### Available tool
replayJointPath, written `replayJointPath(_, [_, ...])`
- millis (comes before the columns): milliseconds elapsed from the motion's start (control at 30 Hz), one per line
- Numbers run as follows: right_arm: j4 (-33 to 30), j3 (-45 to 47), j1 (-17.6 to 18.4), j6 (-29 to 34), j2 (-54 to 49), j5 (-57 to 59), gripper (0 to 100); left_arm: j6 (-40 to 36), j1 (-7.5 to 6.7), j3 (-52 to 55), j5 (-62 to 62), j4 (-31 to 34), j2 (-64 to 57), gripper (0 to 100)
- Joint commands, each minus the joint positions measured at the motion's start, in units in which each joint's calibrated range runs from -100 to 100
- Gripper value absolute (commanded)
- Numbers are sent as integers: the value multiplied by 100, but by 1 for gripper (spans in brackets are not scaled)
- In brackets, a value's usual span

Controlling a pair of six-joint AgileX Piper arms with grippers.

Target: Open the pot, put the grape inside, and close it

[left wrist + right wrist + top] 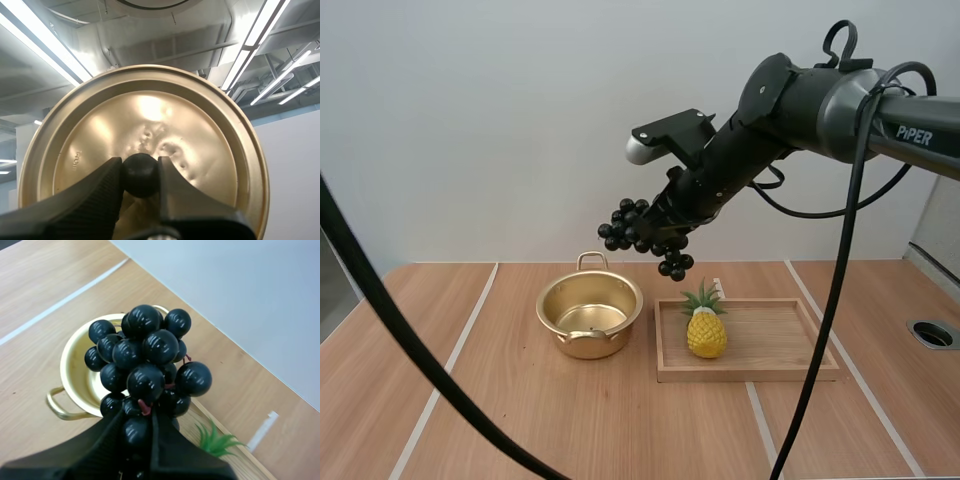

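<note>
— Where are the grapes?
— My right gripper [137, 435] pinches the grapes [145, 360] at the bunch's end, in the air up and to the right of the open pot [582, 347], near the tray [780, 372].
— And the lid?
— My left gripper [141, 174] clamps the lid [150, 115] by its black knob [141, 167].

Built as a right arm [840, 100] of thick, rounded dark-grey tube links joined by round black housings, glossy along the upper edge and lettered "PiPER" in white on the link toward the base. Tipped with a right gripper [139, 432] of two matt black fingers [107, 442], broad at the root and narrowing to blunt tips. Matched by a left gripper [141, 172] with two black wedge-shaped fingers [95, 197], finely ribbed on the inner faces and smooth along the outer edges.
</note>
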Motion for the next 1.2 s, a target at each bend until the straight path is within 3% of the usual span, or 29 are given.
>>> replayJointPath(0, [13,-35,186,-64,-48,-27,0,-15,-4,-30,8,94,7,0])
replayJointPath(367, [13,-35,600,-327,-17,-182,0,-15,-4,-30,120,95,7,0])
replayJointPath(667, [-11,-35,601,-327,791,-349,0,112,-4,-30,197,95,7,0])
replayJointPath(1167, [52,-35,601,-499,1983,-1748,0,300,-4,-30,341,209,7,0])
